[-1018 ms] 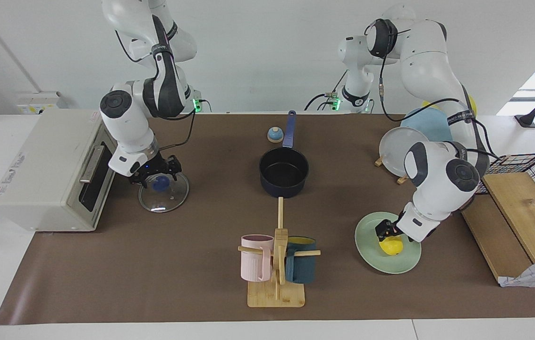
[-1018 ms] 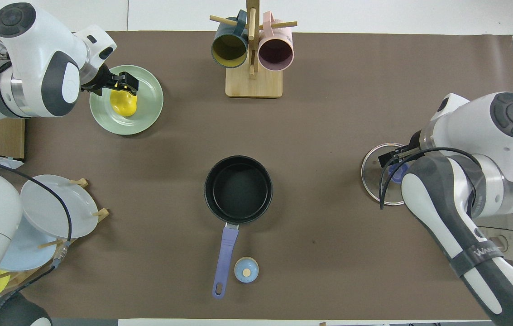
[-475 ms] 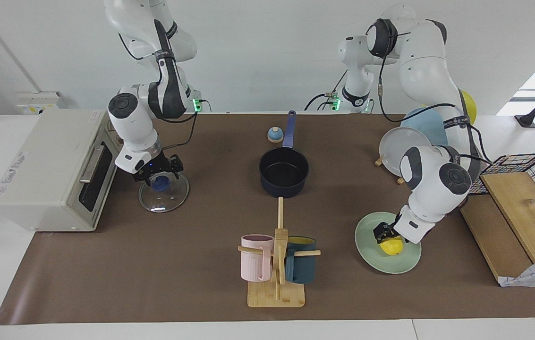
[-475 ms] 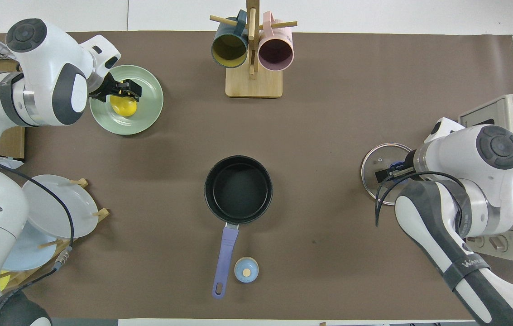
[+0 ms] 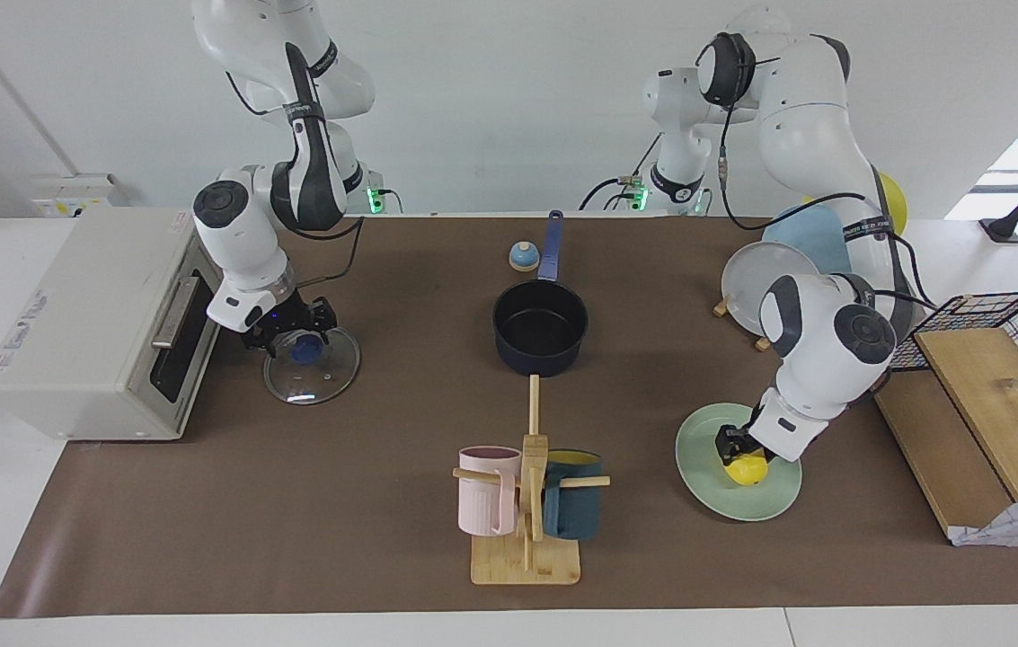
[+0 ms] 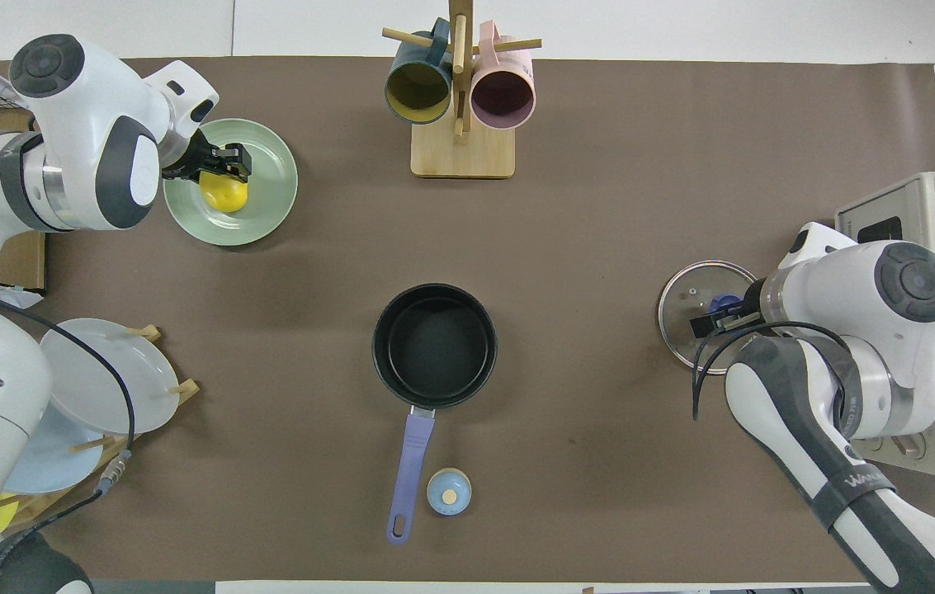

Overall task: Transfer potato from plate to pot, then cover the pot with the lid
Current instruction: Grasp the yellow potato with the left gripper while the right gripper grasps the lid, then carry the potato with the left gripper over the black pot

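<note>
Gripping glossy, lumpy yellow potato (image 6: 224,195): left gripper (image 6: 219,169).

Mug rack (image 5: 526,539) holding pink mug (image 5: 485,501), teal mug (image 5: 573,508); bell (image 5: 523,257); toaster oven (image 5: 91,323); upright plates (image 5: 765,288); wire basket (image 5: 1016,328).

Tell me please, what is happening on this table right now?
Two robot arms work at once. The left hand has closed on the small yellow toy potato, which lies on the pale green round plate. The right hand is down at the blue knob of the clear glass lid, which lies flat in front of the white toaster oven. The dark blue saucepan stands empty between them.
</note>
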{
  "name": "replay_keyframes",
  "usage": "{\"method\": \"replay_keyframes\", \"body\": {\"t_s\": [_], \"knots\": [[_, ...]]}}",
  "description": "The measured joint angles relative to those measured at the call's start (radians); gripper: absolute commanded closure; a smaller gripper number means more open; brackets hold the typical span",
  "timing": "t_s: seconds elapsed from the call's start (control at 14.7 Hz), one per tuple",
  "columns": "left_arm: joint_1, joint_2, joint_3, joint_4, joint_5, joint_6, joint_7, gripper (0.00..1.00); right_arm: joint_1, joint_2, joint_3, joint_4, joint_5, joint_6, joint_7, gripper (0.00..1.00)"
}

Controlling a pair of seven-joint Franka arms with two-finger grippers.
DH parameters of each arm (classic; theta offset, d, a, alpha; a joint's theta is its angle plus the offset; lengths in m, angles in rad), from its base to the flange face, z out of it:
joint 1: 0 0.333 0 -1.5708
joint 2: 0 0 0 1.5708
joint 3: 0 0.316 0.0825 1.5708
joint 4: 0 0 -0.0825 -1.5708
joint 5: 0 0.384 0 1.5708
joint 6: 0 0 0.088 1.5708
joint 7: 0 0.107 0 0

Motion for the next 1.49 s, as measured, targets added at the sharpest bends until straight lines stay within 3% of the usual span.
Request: {"method": "replay_keyframes", "body": {"t_s": [0.14,0.34,0.54,0.68,0.88,1.09,1.29,1.49], "knots": [[-0.002,-0.065,-0.004,0.038,-0.056,-0.088,-0.052,1.0,0.0,0.0,0.001,-0.002,0.0,0.0,0.0,0.05],[-0.058,-0.249,-0.011,0.051,-0.082,-0.289,-0.209,1.0,0.002,0.0,0.003,-0.007,0.0,0.001,0.0,0.07],[-0.19,-0.389,-0.014,-0.027,-0.083,-0.377,-0.367,1.0,0.004,0.0,0.003,-0.01,0.0,0.001,0.0,0.08],[-0.296,-0.444,-0.016,-0.145,-0.083,-0.317,-0.451,1.0,0.004,0.003,0.003,-0.012,0.0,0.001,0.0,0.16],[-0.433,-0.499,-0.017,-0.371,-0.083,-0.11,-0.536,1.0,0.004,0.004,0.003,-0.013,0.0,0.001,0.0,0.27],[-0.504,-0.51,-0.016,-0.526,-0.082,0.032,-0.564,1.0,0.004,0.004,0.003,-0.013,0.0,0.001,0.0,0.38],[-0.526,-0.492,-0.014,-0.62,-0.074,0.155,-0.565,1.0,0.004,0.003,0.003,-0.013,0.0,0.001,0.0,0.59],[-0.538,-0.477,-0.013,-0.659,-0.062,0.197,-0.565,1.0,0.009,0.005,0.003,0.001,0.0,-0.025,0.0,1.0]]}}
